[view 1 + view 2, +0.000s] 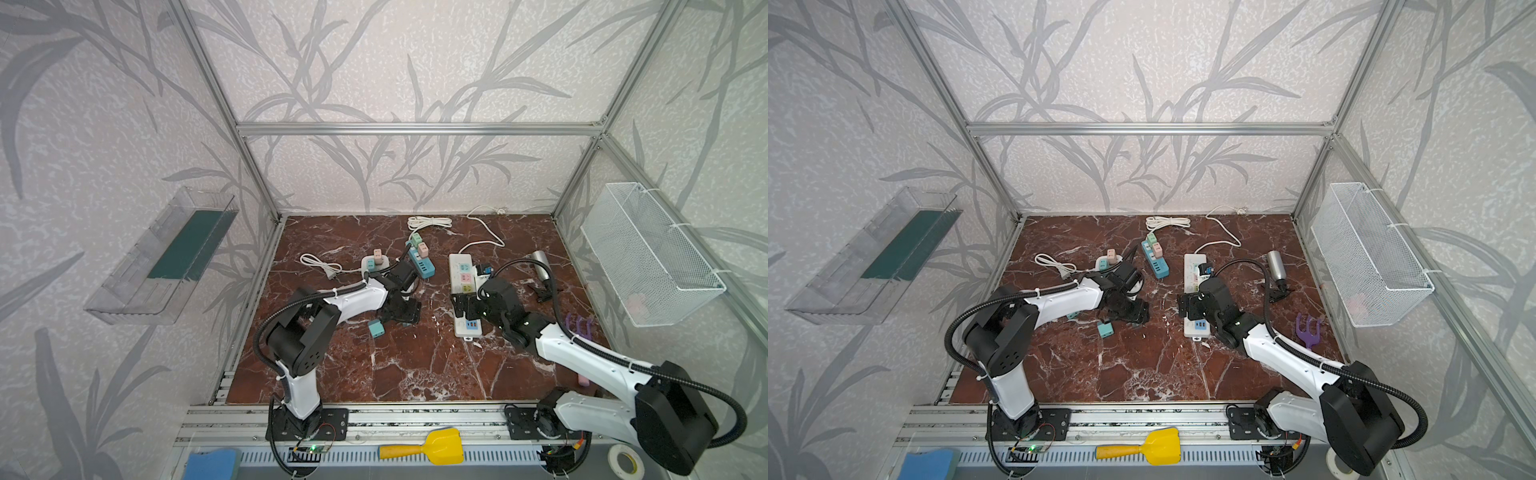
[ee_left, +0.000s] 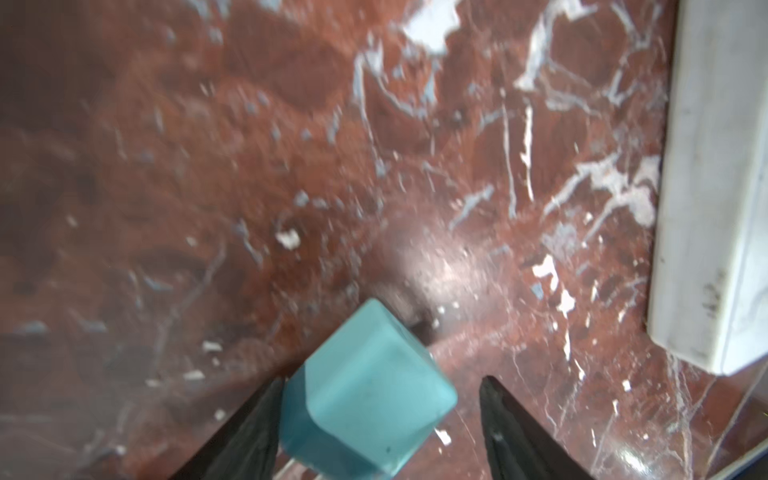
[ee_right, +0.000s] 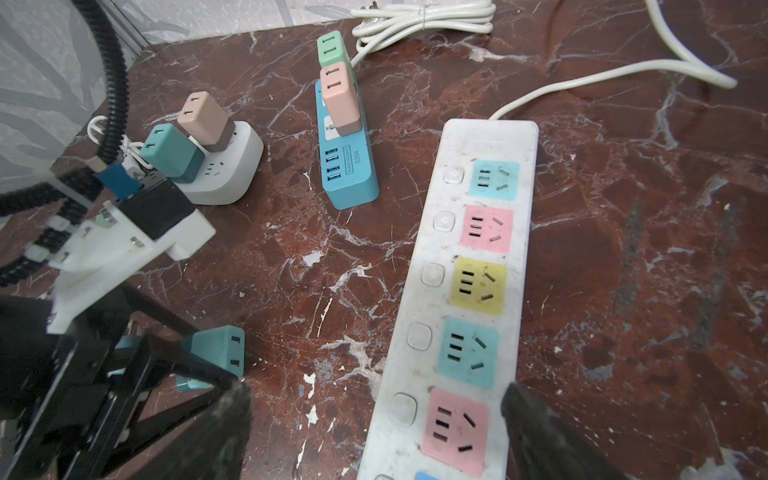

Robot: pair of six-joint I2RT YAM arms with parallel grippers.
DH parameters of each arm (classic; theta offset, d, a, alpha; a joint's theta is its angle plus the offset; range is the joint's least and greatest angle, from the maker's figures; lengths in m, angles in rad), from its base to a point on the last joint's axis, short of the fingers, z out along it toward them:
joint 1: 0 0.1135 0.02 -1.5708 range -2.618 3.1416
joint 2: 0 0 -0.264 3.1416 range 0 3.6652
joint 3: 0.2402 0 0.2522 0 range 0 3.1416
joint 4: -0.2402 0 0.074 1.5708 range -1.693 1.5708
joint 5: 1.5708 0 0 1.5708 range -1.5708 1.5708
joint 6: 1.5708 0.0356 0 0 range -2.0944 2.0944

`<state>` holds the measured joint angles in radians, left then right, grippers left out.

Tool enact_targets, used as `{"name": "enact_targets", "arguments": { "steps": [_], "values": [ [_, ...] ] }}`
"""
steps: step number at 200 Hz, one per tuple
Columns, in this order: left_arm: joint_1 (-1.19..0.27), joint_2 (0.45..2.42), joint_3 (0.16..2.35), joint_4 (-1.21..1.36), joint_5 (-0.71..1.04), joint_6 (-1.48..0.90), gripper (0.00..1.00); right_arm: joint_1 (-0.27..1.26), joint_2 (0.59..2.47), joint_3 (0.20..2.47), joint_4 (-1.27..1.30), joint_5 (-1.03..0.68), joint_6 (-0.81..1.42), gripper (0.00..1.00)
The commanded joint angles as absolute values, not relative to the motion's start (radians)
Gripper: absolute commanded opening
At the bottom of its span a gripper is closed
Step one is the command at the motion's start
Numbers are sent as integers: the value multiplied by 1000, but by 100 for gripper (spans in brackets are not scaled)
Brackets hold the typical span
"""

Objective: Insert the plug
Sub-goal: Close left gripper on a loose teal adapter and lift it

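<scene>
A teal plug [image 2: 365, 390] sits turned cornerwise between the fingers of my left gripper [image 2: 382, 381]. One finger touches it and a gap shows at the other, so the jaws stand open. In both top views the plug [image 1: 376, 328] [image 1: 1105, 329] is low over the marble floor, left of centre, at the tips of the left gripper [image 1: 390, 320]. The long white power strip [image 3: 478, 257] [image 1: 463, 270] with coloured sockets lies right of centre. My right gripper [image 3: 374, 399] [image 1: 459, 305] hangs open over its near end, above a pink socket [image 3: 455, 428], holding nothing.
A blue power strip [image 1: 419, 259] with green and pink plugs and a round white socket [image 1: 376, 262] with two plugs stand behind the left arm. White cords [image 1: 430, 222] lie at the back. A silver cylinder [image 1: 540, 266] and a purple fork [image 1: 577, 324] lie right.
</scene>
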<state>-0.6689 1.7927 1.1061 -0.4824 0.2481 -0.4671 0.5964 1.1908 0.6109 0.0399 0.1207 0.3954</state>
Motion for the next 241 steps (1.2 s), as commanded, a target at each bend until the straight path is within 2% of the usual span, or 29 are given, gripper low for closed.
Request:
{"name": "enact_targets", "arguments": {
  "steps": [1,26,55,83,121,152,219,241],
  "values": [
    [-706,1715,1053,-415,276,-554,74,594,1178,619,52,113,387,93],
    [-750,1678,1036,-423,236,-585,75,595,1173,618,49,123,383,93],
    [-757,1664,1081,-564,50,-563,74,594,1171,619,45,125,383,93],
    [-790,1710,1164,-657,-44,-538,75,594,1161,617,43,133,383,93],
    [-855,1819,1269,-721,-86,-540,73,595,1154,611,43,143,383,93],
    [-865,1880,1298,-735,-88,-586,68,594,1158,614,43,139,384,93],
    [-884,1919,1312,-763,-167,-634,66,595,1158,615,43,134,385,93],
    [-882,1918,1318,-771,-198,-639,63,594,1158,615,41,133,385,93]
  ]
}}
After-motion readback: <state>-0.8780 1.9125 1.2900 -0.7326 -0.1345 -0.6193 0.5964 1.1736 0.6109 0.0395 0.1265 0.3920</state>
